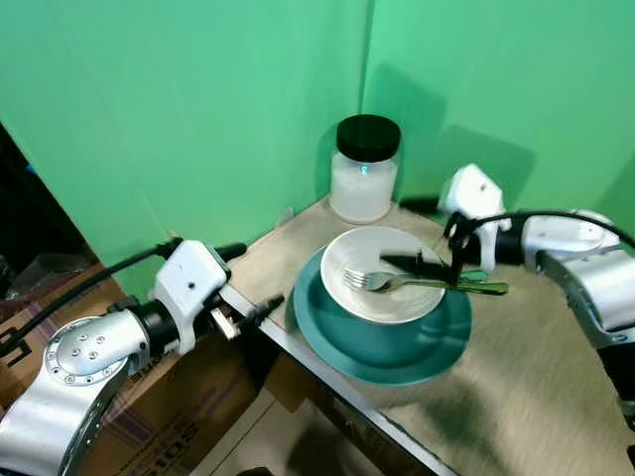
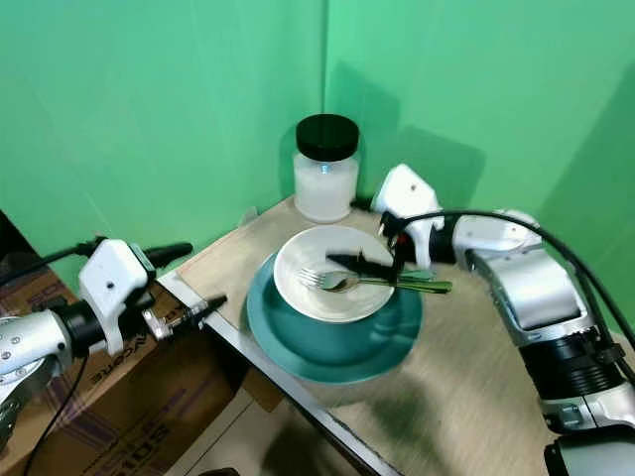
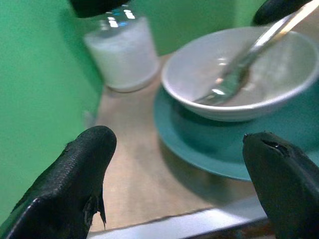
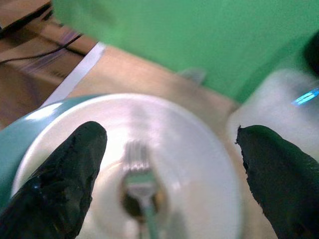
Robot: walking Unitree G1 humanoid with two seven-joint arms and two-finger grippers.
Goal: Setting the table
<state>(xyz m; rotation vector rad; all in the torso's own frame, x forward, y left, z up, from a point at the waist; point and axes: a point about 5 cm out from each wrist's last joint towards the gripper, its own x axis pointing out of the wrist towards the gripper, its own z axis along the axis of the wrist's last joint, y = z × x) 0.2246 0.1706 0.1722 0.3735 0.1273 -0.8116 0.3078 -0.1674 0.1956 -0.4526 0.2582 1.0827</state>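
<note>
A white bowl [image 1: 349, 250] sits on a teal plate [image 1: 397, 359] at the table's near left corner. A fork [image 1: 373, 281] with a green handle lies across the bowl, tines inside and handle out over the right rim. My right gripper [image 4: 169, 135] hovers open just above the bowl, fingers [image 1: 412, 263] spread wide on either side of the fork, not gripping it. Open and holding nothing, my left gripper [image 1: 255, 278] hangs at the table's left edge, pointing toward the plate.
A glass jar [image 1: 363, 177] with a black lid and white contents stands behind the bowl, against the green wall corner. The tan table [image 1: 526, 397] has a pale front edge. Cardboard boxes [image 1: 198, 402] sit on the floor below my left arm.
</note>
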